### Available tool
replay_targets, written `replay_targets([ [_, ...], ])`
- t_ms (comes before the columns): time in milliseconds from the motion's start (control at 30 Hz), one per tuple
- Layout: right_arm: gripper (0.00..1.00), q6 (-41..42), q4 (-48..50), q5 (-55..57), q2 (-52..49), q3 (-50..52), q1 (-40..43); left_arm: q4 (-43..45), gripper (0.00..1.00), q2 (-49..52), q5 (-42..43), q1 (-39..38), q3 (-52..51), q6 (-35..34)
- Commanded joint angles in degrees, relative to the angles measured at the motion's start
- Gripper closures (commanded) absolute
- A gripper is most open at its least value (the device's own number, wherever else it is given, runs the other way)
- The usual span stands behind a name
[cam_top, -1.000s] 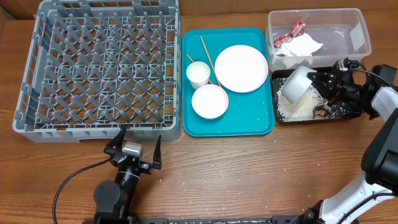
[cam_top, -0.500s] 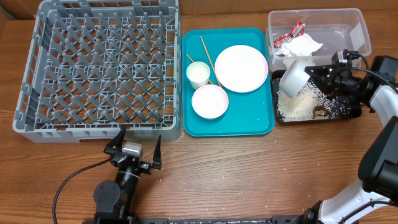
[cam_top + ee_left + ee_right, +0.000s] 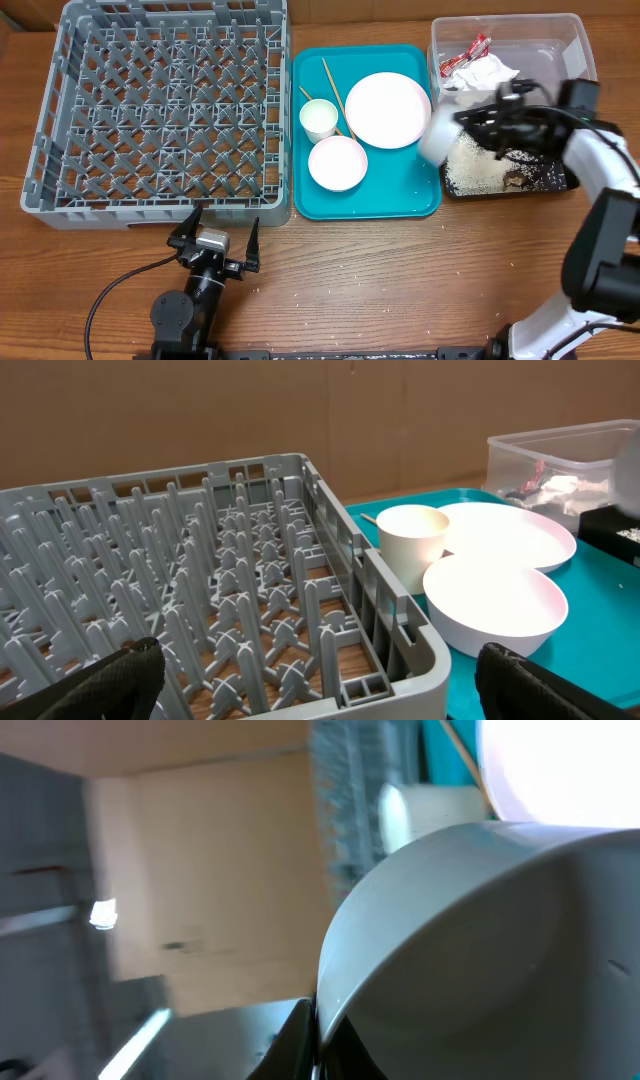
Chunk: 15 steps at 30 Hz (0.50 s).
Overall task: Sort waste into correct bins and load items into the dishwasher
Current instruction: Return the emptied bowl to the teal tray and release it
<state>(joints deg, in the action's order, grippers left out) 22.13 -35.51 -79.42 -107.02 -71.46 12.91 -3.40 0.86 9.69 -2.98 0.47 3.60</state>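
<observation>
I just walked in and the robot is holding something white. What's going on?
The right gripper grips a white bowl between the black tray of rice and the teal tray. A plate, cup, second bowl and chopsticks sit on that teal tray. A wrapper and napkin lie in the clear tub. The rack is empty; the left gripper hangs open.

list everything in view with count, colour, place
dish rack: one, grey, left
teal tray: one, teal, middle
plate: one, white, teal tray
cup: one, white, teal tray
bowl: one, white, teal tray
second bowl: one, white, held between trays
chopsticks: two, wooden, teal tray
tub: one, clear, far right
wrapper: one, red-and-white, tub
napkin: one, white, tub
black tray: one, black, beside tub
rice: heap, white, black tray
lump: one, brown, black tray
left gripper: one, black, open, near edge
right gripper: one, black, shut on second bowl
</observation>
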Motion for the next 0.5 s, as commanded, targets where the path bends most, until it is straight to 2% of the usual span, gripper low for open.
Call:
replay_targets([
  [0,0.96,-0.4,-2.7,16.9,6.2,-0.2,-5.7,0.0,0.0,-0.5,0.4,0.3,-0.2,1.1],
  [233,0.96,-2.9,-19.5,51.2,9.2,-8.7,-19.4,0.0,0.0,-0.5,0.4,0.3,-0.2,1.1],
  [467,0.96,-0.3,-21.9,66.1,8.0,-9.6,-31.5,0.0,0.0,-0.5,0.4,0.3,-0.2,1.1],
])
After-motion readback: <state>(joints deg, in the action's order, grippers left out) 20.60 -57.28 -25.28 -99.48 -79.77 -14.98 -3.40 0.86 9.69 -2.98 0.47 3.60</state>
